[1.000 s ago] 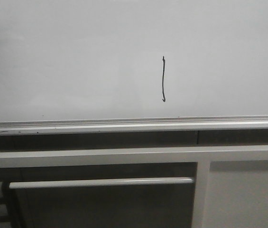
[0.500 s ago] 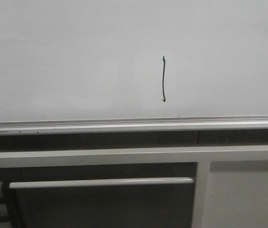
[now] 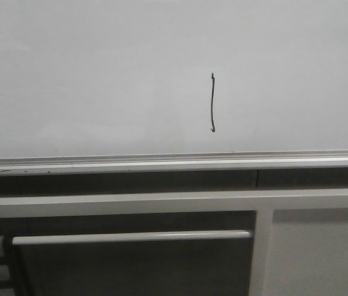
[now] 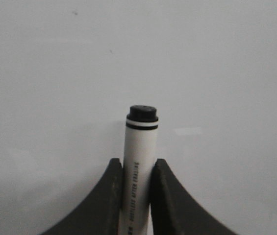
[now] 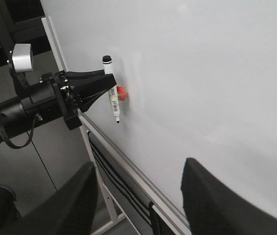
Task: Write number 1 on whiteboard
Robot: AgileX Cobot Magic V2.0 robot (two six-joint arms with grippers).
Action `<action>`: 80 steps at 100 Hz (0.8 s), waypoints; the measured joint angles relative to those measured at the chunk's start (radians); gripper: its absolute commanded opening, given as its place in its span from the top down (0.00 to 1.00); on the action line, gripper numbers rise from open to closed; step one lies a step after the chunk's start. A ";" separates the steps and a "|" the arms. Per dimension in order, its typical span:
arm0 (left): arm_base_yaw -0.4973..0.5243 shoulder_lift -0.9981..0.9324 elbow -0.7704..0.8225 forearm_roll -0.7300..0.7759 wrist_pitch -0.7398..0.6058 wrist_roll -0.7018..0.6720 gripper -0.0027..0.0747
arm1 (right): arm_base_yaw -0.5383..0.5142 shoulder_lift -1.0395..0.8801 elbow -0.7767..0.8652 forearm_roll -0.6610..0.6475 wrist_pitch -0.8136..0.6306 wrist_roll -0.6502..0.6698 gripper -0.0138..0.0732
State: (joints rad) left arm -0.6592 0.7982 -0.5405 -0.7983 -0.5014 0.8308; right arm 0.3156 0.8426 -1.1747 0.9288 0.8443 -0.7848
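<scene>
The number 1 (image 3: 212, 102) is a thin black vertical stroke with a small hook at its foot, right of centre on the whiteboard (image 3: 87, 80). No gripper shows in the front view. My left gripper (image 4: 137, 164) is shut on a white marker (image 4: 139, 147), whose black end cap sticks out above the fingers. In the right wrist view the left gripper (image 5: 106, 88) holds the marker (image 5: 112, 98) close to the whiteboard (image 5: 202, 73), tip pointing down. I cannot tell whether it touches. My right gripper (image 5: 138, 193) is open and empty, off the board.
A silver tray rail (image 3: 161, 163) runs along the board's lower edge and also shows in the right wrist view (image 5: 128, 164). Below it are white-framed cabinet panels (image 3: 315, 246) and a horizontal bar handle (image 3: 130, 237). A small red round thing (image 5: 122, 93) sits on the board behind the marker.
</scene>
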 measured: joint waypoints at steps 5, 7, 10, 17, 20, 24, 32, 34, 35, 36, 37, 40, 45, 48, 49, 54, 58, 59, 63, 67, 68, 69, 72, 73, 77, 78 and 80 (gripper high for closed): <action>0.000 0.013 0.000 -0.001 0.000 0.000 0.99 | 0.000 0.000 0.000 0.000 0.000 0.000 0.43; 0.000 0.014 0.000 -0.002 0.000 0.000 0.99 | 0.000 0.000 0.000 0.000 0.000 0.000 0.43; 0.000 0.022 0.000 -0.002 0.000 -0.001 0.99 | 0.000 0.000 0.000 0.000 0.000 0.000 0.43; 0.000 0.026 0.000 -0.002 -0.004 -0.001 0.99 | 0.000 0.000 0.000 0.000 0.000 0.000 0.43; 0.000 0.029 0.000 -0.002 -0.007 -0.002 0.99 | 0.000 0.000 0.000 0.000 0.000 0.000 0.43; 0.000 0.033 0.000 -0.002 -0.013 -0.002 0.99 | 0.000 0.000 0.000 0.000 0.000 0.000 0.43; 0.000 0.042 0.000 -0.002 -0.021 -0.002 0.99 | 0.000 0.000 0.000 0.000 0.000 0.000 0.43; 0.000 0.044 0.000 -0.002 -0.024 -0.002 0.99 | 0.000 0.000 0.000 0.000 0.000 0.000 0.43; 0.000 0.047 0.000 -0.002 -0.023 -0.002 0.99 | 0.000 0.000 0.000 0.000 0.000 0.000 0.43; 0.000 0.047 0.000 -0.002 -0.026 -0.002 0.99 | 0.000 0.000 0.000 0.000 0.000 0.000 0.43; 0.000 0.050 0.000 -0.002 -0.026 -0.002 0.99 | 0.000 0.000 0.000 0.000 0.000 0.000 0.43; 0.000 0.054 0.000 -0.002 -0.030 -0.002 0.99 | 0.000 0.000 0.000 0.000 0.000 0.000 0.43; 0.000 0.062 0.000 -0.002 -0.032 -0.008 0.99 | 0.000 0.000 0.000 0.000 0.000 0.000 0.43; 0.000 0.063 0.000 -0.002 -0.032 -0.013 0.99 | 0.000 0.000 0.000 0.000 0.000 0.000 0.43; 0.000 0.064 0.000 -0.002 -0.032 -0.016 0.99 | 0.000 0.000 0.000 0.000 0.000 0.000 0.43; 0.000 0.069 0.000 -0.002 -0.032 -0.021 0.99 | 0.000 0.000 0.000 0.000 0.000 0.000 0.43; 0.000 0.068 0.000 -0.002 -0.034 -0.025 0.99 | 0.000 0.000 0.000 0.000 0.000 0.000 0.43; 0.000 0.070 0.000 -0.002 -0.034 -0.025 0.99 | 0.000 0.000 0.000 0.000 0.000 0.000 0.43; 0.000 0.070 0.000 -0.002 -0.034 -0.025 0.99 | 0.000 0.000 0.000 0.000 0.000 0.000 0.43; 0.000 0.070 0.000 -0.002 -0.036 -0.027 0.99 | 0.000 0.000 0.000 0.000 0.000 0.000 0.43; 0.000 0.070 0.000 -0.002 -0.036 -0.027 0.99 | 0.000 0.000 0.000 0.000 0.000 0.000 0.43; 0.000 0.070 0.000 -0.002 -0.036 -0.027 0.99 | 0.000 0.000 0.000 0.000 0.000 0.000 0.43; 0.000 0.070 0.000 -0.002 -0.036 -0.027 0.99 | 0.000 0.000 0.000 0.000 0.000 0.000 0.43; 0.000 0.070 0.000 -0.002 -0.036 -0.027 0.99 | 0.000 0.000 0.000 0.000 0.000 0.000 0.43; 0.000 0.070 0.000 -0.002 -0.036 -0.027 0.99 | 0.000 0.000 0.000 0.000 0.000 0.000 0.43; 0.000 0.070 0.000 -0.002 -0.036 -0.027 0.99 | 0.000 0.000 0.000 0.000 0.000 0.000 0.43; 0.000 0.070 0.000 -0.002 -0.036 -0.027 0.99 | 0.000 0.000 0.000 0.000 0.000 0.000 0.43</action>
State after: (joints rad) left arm -0.6592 0.8682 -0.5405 -0.8008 -0.5371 0.8039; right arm 0.3156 0.8426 -1.1747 0.9288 0.8443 -0.7848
